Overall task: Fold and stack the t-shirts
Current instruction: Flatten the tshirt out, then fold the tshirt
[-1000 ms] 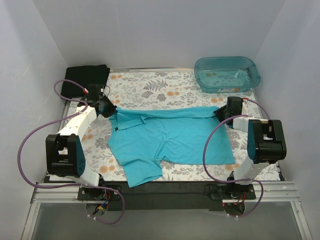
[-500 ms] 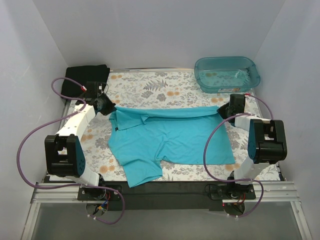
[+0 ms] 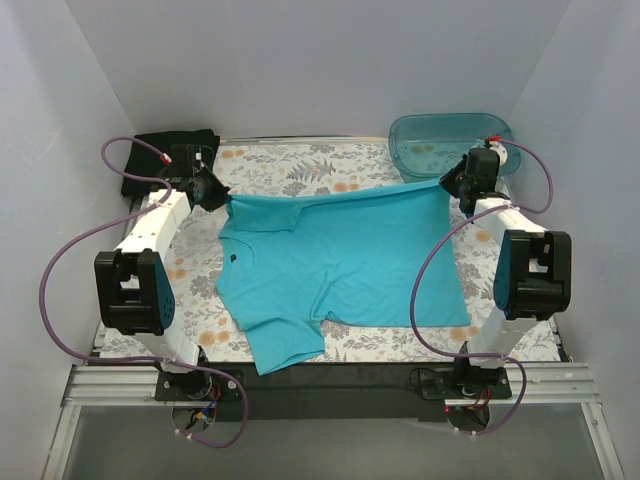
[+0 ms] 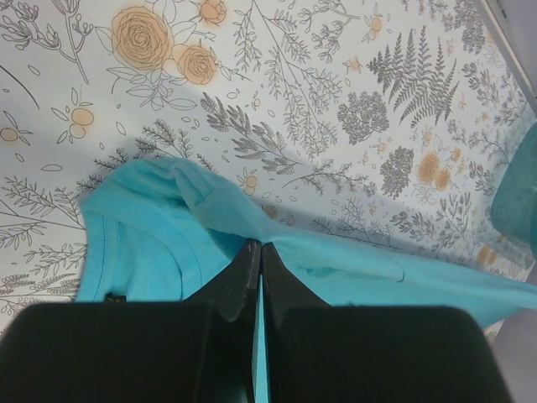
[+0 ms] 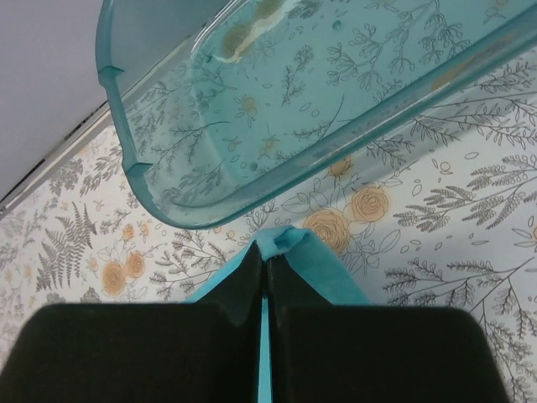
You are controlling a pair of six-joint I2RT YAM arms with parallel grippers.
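On the floral table: a turquoise t-shirt lies spread across the middle, its far edge pulled into a straight line and one sleeve pointing toward the near edge.
Left gripper: fingers pressed together, pinching the far-left corner of the turquoise t-shirt beside its collar; the cloth bunches at the tips.
Right gripper: fingers pressed together, pinching the far-right corner, just in front of the teal tub.
Black t-shirt: a dark bundle at the far-left corner, apart from the turquoise one.
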